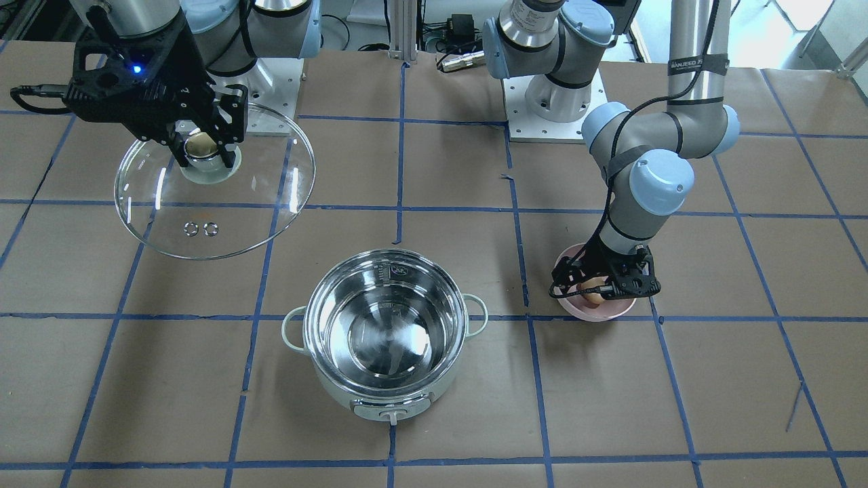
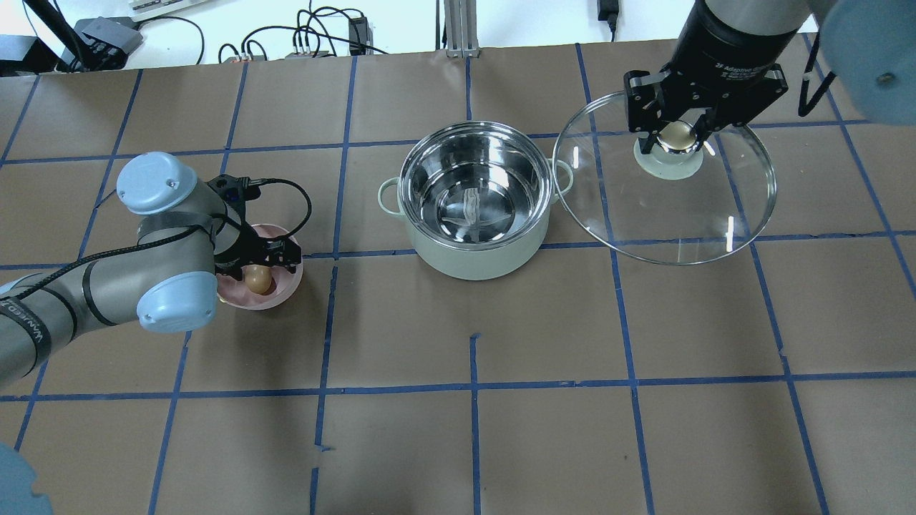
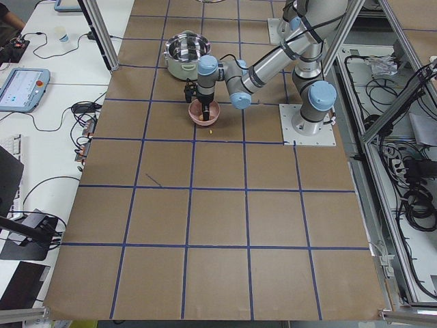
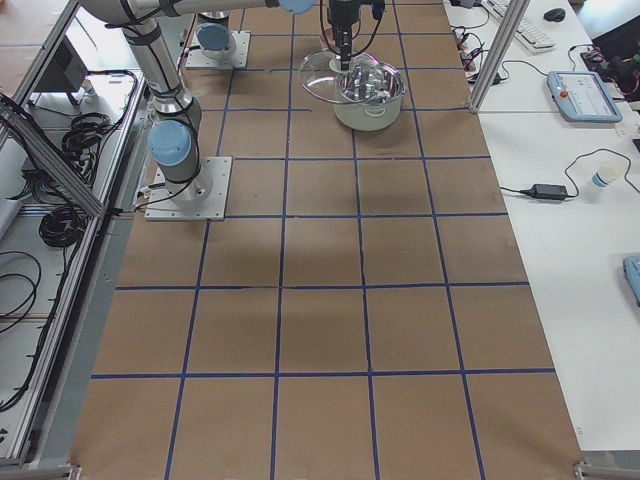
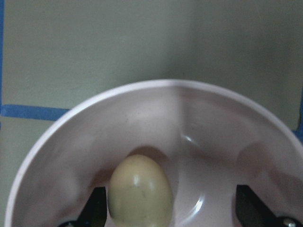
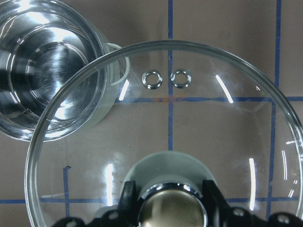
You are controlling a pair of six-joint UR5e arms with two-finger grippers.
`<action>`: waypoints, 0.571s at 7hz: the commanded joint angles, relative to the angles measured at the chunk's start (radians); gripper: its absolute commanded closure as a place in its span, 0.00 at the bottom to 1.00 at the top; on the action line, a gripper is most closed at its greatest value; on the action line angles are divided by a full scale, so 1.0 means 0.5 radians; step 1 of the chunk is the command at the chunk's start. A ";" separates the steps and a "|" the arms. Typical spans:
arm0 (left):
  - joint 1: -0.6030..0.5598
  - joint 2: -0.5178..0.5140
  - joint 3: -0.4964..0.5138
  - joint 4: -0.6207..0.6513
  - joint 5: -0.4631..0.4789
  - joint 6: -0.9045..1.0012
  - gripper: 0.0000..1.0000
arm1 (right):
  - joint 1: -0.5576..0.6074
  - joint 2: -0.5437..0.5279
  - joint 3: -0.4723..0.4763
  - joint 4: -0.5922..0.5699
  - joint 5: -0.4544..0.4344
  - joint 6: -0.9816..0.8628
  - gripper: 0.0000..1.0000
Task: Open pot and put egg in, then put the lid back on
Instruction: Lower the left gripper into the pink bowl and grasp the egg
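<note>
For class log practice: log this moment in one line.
pot open, empty | right gripper holds lid | left gripper open around egg in pink bowl

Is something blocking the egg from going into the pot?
Nothing visible does. The right gripper holds the lid by its knob, off to one side of the pot. That pot is open and empty, with only bare table between it and the pink bowl holding the egg.
</note>
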 commanded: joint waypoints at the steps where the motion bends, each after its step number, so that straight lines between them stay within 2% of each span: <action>1: 0.000 -0.003 0.004 0.000 -0.004 0.003 0.19 | 0.000 0.000 0.000 0.000 0.003 0.000 0.97; 2: 0.000 -0.003 0.001 0.000 -0.004 0.003 0.29 | 0.000 0.000 0.000 0.000 0.000 0.000 0.97; 4: 0.000 -0.003 0.020 0.000 -0.001 0.003 0.41 | 0.000 0.000 0.000 0.000 0.000 0.000 0.97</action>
